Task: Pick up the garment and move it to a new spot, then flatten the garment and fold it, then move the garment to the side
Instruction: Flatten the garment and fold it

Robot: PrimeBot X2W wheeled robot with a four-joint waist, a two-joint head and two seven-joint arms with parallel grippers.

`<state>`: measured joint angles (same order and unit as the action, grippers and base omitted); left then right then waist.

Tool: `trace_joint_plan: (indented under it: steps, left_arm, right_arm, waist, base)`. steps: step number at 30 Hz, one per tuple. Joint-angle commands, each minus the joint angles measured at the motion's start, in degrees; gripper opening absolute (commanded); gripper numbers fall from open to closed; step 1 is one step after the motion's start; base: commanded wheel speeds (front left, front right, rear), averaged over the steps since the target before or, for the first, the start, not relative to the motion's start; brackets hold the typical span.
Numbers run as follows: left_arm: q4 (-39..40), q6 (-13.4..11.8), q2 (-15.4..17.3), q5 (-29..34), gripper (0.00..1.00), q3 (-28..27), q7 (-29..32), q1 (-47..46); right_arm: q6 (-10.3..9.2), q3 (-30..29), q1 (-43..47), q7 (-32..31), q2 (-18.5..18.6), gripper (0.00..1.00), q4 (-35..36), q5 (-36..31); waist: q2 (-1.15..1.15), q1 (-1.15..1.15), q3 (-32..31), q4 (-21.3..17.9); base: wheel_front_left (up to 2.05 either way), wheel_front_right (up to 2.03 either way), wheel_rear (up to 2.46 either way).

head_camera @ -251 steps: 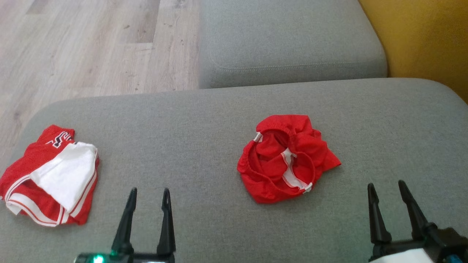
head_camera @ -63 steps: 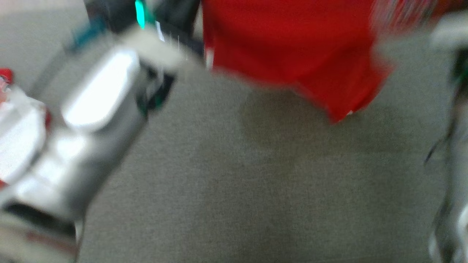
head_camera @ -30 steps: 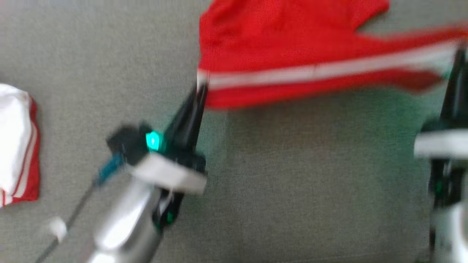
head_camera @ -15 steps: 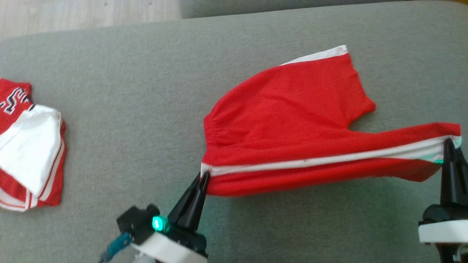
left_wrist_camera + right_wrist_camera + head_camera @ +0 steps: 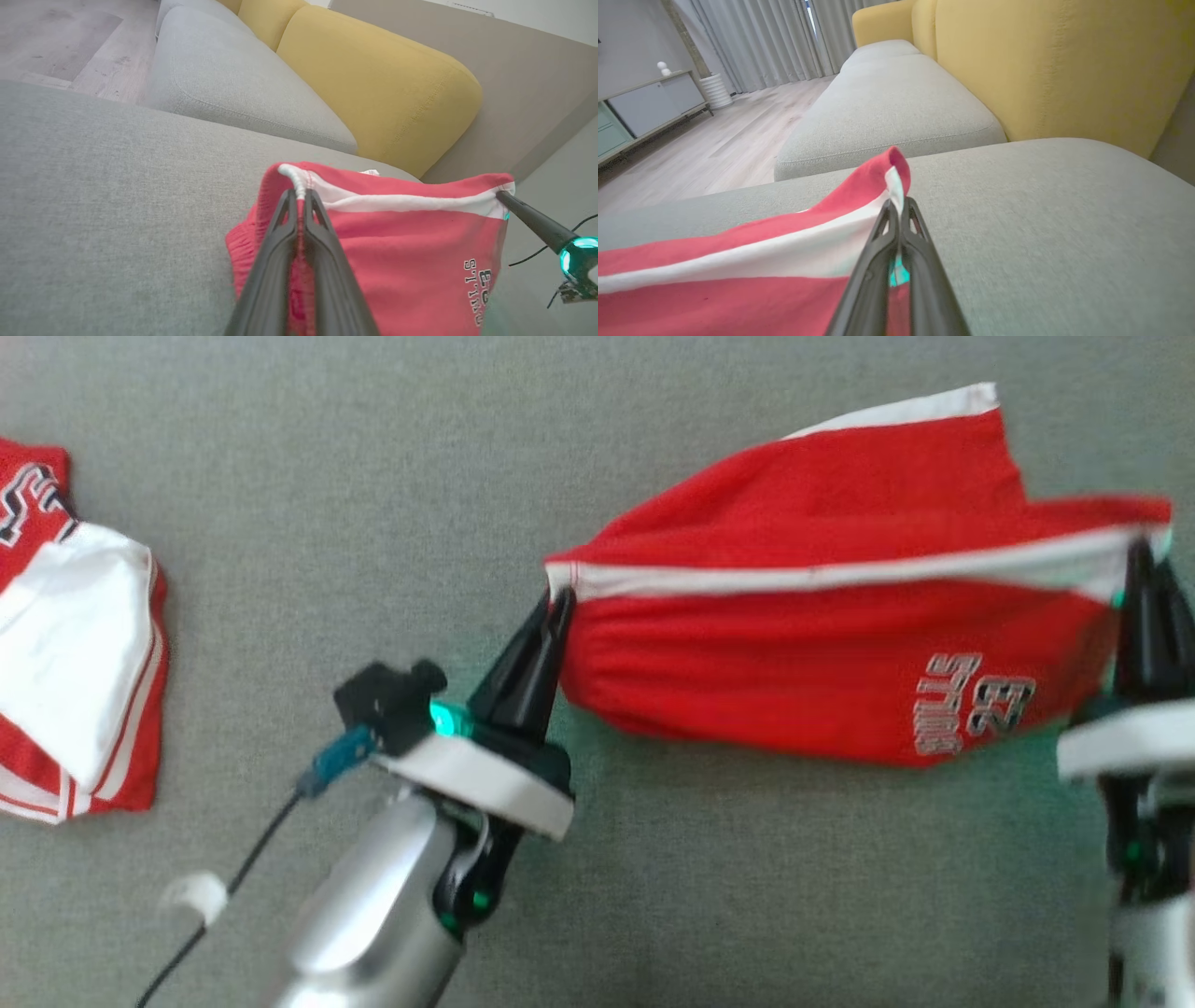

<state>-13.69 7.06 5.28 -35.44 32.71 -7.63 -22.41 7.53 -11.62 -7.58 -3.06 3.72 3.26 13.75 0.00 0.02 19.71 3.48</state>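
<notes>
Garment (image 5: 803,663) pinched between left hand (image 5: 557,604) and right hand (image 5: 1142,558), print (image 5: 971,705) upside down but readable

Both ends are the same design, pretty sleek: the left gripper (image 5: 557,605) and right gripper (image 5: 1144,560) each have two long, matte black fingers (image 5: 275,261) that taper to thin points, with little slotted cut-outs near the tips. Each sits on a chunky white ring (image 5: 478,786) with a glowing teal light (image 5: 450,719) next to it. There's also a smaller green light (image 5: 479,900) tucked in the black joint (image 5: 462,873) below the ring. The left forearm (image 5: 369,919) is a smooth, shiny silver tube. A black box (image 5: 387,695) sticks off the wrist with a blue plug (image 5: 336,761), and a thin black cable (image 5: 254,854) runs from it through a small white clip (image 5: 191,896).
</notes>
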Motion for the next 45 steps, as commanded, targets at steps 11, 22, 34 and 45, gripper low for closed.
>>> trace_joint_plan:
  steps: [11, 22, 34, 45]
  left_arm:
    - [-8.54, 0.36, -1.83, -5.26, 0.00, 0.73, -0.59, -13.86]
    - [-14.71, 0.30, -2.18, -4.19, 0.00, 3.68, -5.23, -18.80]
    - [-15.56, -3.37, -1.52, 2.26, 1.00, 5.36, -7.26, -16.48]
    - [3.83, -15.15, 0.66, 19.90, 1.00, -2.21, -7.35, -1.17]
  right_arm:
    - [-0.04, 4.84, -19.75, -0.44, 7.44, 0.00, -15.09, -1.29]
    - [-0.04, 10.53, -30.27, 6.47, 10.51, 0.25, -30.67, 0.46]
    - [-0.04, 12.34, -27.87, 13.15, 10.62, 1.00, -37.94, 2.57]
    - [-0.04, 8.40, -17.48, 8.92, 6.88, 1.00, -35.24, 4.11]
  waist:
    - [0.00, -0.02, 4.85, 0.75]
    - [0.00, -0.02, 6.49, 1.94]
    - [0.00, -0.02, 2.03, 1.72]
    - [0.00, -0.02, -3.03, 2.42]
  base:
    - [0.00, 0.00, 0.00]
    - [0.00, 0.00, 0.00]
    - [0.00, 0.00, 0.00]
    - [0.00, 0.00, 0.00]
